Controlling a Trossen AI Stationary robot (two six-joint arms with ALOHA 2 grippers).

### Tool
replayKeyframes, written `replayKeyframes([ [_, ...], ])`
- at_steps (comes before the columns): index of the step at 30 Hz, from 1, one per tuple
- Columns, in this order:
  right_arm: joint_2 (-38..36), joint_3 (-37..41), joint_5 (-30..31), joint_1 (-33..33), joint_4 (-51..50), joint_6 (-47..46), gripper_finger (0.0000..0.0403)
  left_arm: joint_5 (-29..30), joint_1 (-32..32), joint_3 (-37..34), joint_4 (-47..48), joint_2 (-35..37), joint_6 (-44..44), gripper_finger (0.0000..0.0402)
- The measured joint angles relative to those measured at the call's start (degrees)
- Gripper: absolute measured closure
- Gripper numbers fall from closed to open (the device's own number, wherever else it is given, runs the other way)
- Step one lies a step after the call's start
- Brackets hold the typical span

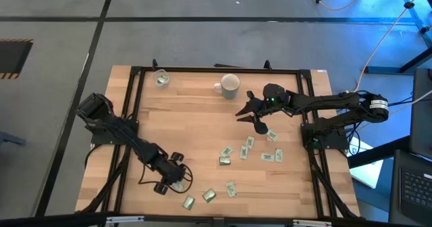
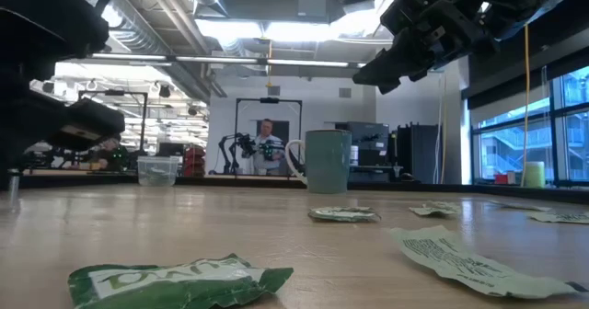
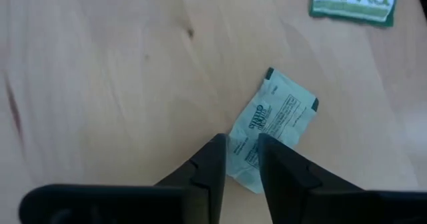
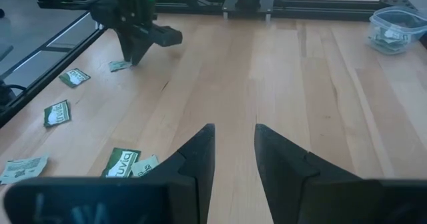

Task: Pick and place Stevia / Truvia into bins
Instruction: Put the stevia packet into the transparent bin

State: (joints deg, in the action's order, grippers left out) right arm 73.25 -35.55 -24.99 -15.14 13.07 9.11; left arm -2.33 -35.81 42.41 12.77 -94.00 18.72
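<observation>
Green-and-white sachets lie flat on the wooden table, most in a loose group [image 1: 246,153] right of centre and three near the front edge [image 1: 209,195]. My left gripper [image 3: 237,144] points steeply down, open, its tips over one end of a pale sachet [image 3: 277,114] at the near left [image 1: 178,185]. My right gripper [image 1: 253,117] hangs open above the table near the mug [image 1: 229,85], holding nothing. The clear cup [image 1: 160,78] stands at the far left with sachets inside [image 4: 393,34]. My left gripper has its two fingertips [image 3: 213,154] over the end of the pale sachet [image 3: 241,159], coming from above at a slant. A strip of the sachet shows in the gap. The sachet lies flat on the table. Whether the tips touch it, I cannot tell.
A green Truvia sachet [image 3: 352,1] lies just beyond the pale one. A black frame [image 1: 216,69] runs around the table's edges. Bare wood lies between cup, mug and the left gripper. A person [image 2: 267,143] stands in the room far behind the table.
</observation>
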Motion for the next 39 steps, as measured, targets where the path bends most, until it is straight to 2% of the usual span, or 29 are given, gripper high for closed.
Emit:
replayKeyframes([
  [8,0.0,0.0,0.0,0.0,0.0,0.0,0.0293,5.5,-2.6,0.3,-0.4,-2.7,-0.1,0.0344],
  [14,0.0,0.0,0.0,0.0,0.0,0.1,0.0293,6.1,-2.7,0.3,-0.5,-2.5,-1.3,0.0373],
  [18,0.0,0.0,0.0,0.0,0.0,0.1,0.0293,7.5,-1.9,-0.3,1.1,-0.1,-1.2,0.0394],
  [24,0.0,0.0,0.0,0.0,0.0,0.2,0.0293,11.4,1.4,-0.6,6.1,7.0,1.6,0.0398],
  [27,0.0,0.0,0.0,0.0,0.0,0.2,0.0293,16.0,3.8,-0.6,10.1,11.0,3.1,0.0398],
  [31,0.0,0.0,0.0,0.0,0.0,0.3,0.0293,25.7,8.7,-0.5,14.8,17.2,6.6,0.0398],
  [36,0.0,0.0,0.0,0.0,0.0,1.1,0.0293,40.5,18.2,-0.5,24.1,24.8,16.8,0.0398],
  [39,0.0,0.0,0.0,0.0,0.0,3.3,0.0293,46.8,25.3,-0.5,27.9,28.7,18.5,0.0398],
])
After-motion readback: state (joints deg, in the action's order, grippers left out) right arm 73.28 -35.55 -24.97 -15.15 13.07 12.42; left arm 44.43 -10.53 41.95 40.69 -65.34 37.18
